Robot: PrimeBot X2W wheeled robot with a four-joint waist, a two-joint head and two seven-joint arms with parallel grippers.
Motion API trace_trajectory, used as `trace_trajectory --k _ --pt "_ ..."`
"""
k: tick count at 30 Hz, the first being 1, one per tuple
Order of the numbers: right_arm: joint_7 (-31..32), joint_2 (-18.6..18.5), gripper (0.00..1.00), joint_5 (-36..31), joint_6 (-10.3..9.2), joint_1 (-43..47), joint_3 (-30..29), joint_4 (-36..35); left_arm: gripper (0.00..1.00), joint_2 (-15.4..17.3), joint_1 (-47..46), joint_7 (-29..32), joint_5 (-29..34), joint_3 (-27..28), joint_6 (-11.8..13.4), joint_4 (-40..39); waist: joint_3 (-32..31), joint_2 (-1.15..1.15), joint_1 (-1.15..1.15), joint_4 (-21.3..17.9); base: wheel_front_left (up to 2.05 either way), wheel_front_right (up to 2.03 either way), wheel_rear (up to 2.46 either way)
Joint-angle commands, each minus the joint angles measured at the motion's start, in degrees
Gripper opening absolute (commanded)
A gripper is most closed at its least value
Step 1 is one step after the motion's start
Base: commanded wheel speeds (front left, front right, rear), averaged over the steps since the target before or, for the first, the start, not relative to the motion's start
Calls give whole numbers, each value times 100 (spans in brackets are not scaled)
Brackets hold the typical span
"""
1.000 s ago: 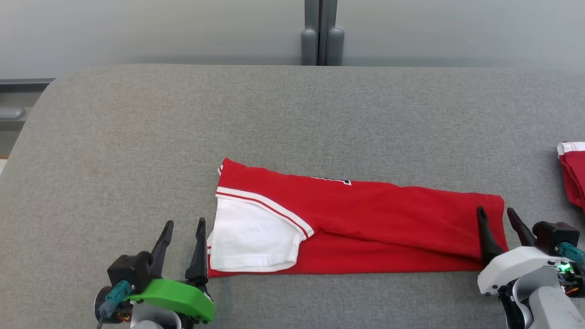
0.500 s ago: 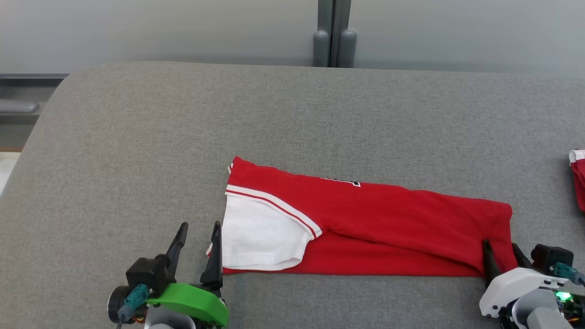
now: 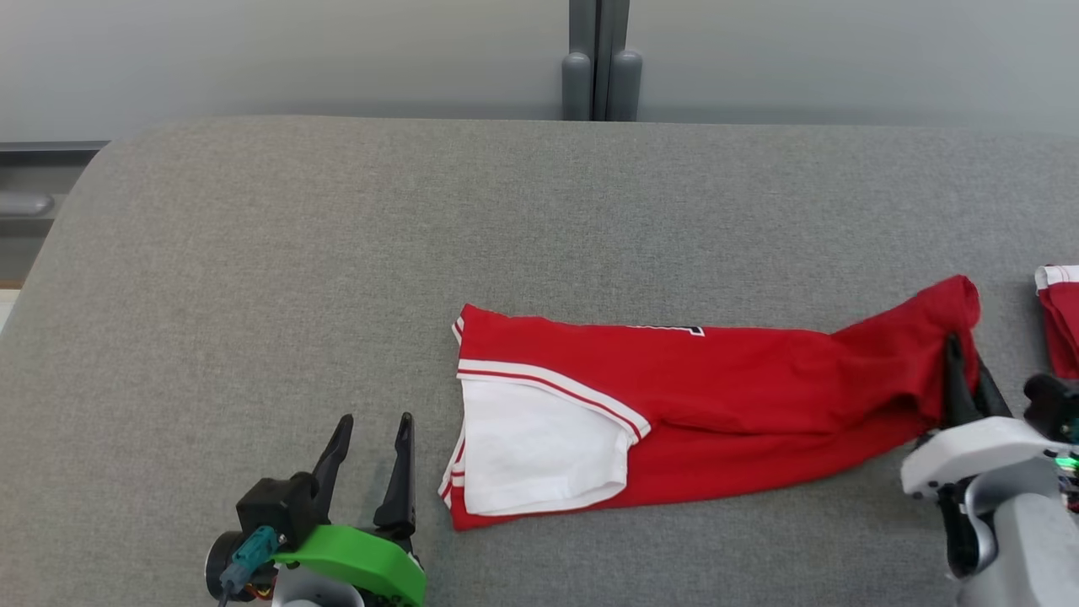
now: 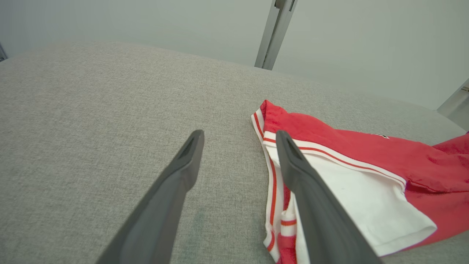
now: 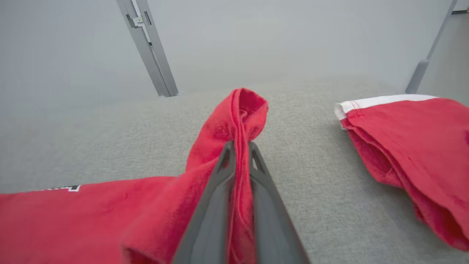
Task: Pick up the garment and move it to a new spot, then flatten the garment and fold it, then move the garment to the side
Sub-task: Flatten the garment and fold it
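Folding seems the step in hand: my right jaws are pinched shut on the raised right end of the garment, the rest lying along the near bench. My left jaws stand wide and empty beside its left edge. Next, I judge, that end must be carried leftward, layers kept aligned.

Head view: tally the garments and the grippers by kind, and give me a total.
Garments: 2, the red-and-white garment and the second red garment at the right edge
Grippers: 2, the left gripper open, the right gripper shut on the red-and-white garment
Total: 4
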Motion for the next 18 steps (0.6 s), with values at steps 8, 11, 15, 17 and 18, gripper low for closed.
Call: trace_trajectory --k 8,11,15,17,18 --pt "-10 177 0 1137 -10 117 2148 -1069 100 9 47 -14 -79 -174 54 100 -75 0 0 239 0 0 0" --pt "-7 191 0 1415 -10 -31 2857 -1111 100 9 -34 -14 -91 -277 49 132 -60 0 0 471 0 0 0" --pt "1 188 0 1728 -10 -272 3599 -892 100 11 -115 -14 -139 -433 67 175 -25 0 0 876 0 0 0" --pt "-1 189 0 1844 -10 -421 3866 -735 100 10 -137 -15 -164 -512 76 196 -3 0 0 1088 0 0 0" --pt "-2 189 0 1915 -10 -501 4006 -638 100 9 -136 -14 -176 -533 86 199 8 0 0 1186 0 0 0"
